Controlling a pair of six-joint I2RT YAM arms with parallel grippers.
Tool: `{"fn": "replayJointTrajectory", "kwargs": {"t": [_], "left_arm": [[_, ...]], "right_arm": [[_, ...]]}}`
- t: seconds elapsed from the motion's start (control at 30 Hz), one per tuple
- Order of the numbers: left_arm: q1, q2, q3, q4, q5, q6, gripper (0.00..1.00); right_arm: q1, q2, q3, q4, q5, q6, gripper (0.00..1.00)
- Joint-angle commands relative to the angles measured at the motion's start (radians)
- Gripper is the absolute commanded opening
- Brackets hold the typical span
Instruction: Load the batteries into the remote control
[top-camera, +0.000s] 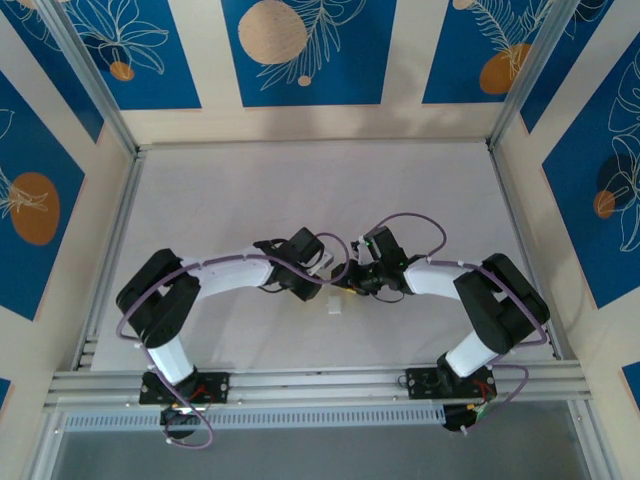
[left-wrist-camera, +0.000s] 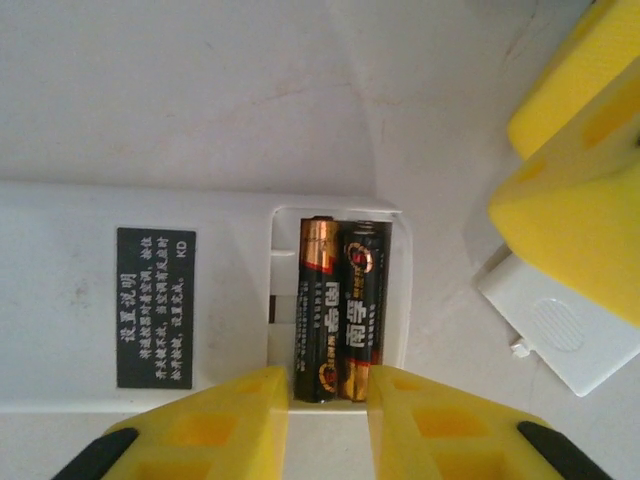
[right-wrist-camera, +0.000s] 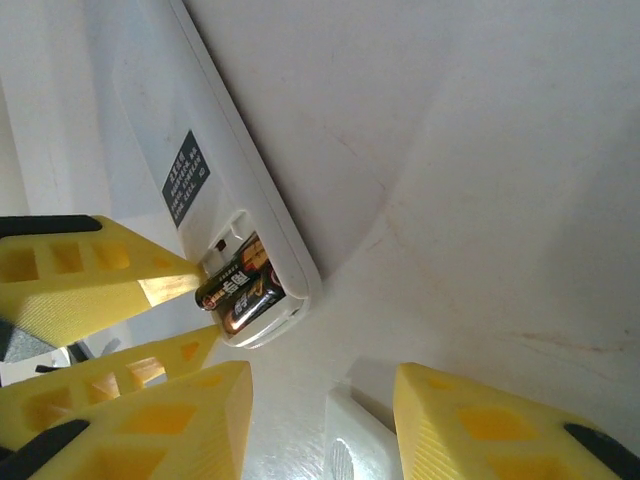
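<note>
The left hand (left-wrist-camera: 329, 390) hangs low over the remote control (left-wrist-camera: 60, 300). Its fingers are parted a little and hold nothing, with the tips either side of the near ends of the batteries (left-wrist-camera: 340, 310). Both batteries lie side by side in the open compartment. The remote lies label side up on the worktop (left-wrist-camera: 200, 90). Just to its right, a loose white cover (left-wrist-camera: 560, 335) lies on the worktop between the wide-apart, empty fingers of the right hand (right-wrist-camera: 322, 385).

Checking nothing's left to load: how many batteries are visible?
2. Both sit side by side in the remote control's compartment: one battery nearer the label, the second battery beside it. Others could hide under the arms.
</note>
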Motion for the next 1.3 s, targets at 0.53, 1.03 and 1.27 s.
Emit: {"fn": "replayJointTrajectory", "kwargs": {"t": [0.53, 1.03, 1.27], "left_arm": [[-0.028, 0.079, 0.055, -0.048, -0.056, 0.025, 0.26], [-0.028, -0.016, 0.048, -0.034, -0.065, 0.001, 0.06], [-0.027, -0.048, 0.052, -0.035, -0.076, -0.004, 0.05]], "right_arm": [[0.007, 0.006, -0.024, 0.011, -0.024, 0.013, 0.43], [0.010, 0.013, -0.020, 0.017, -0.024, 0.016, 0.43], [0.013, 0.017, -0.021, 0.025, -0.026, 0.020, 0.43]]}}
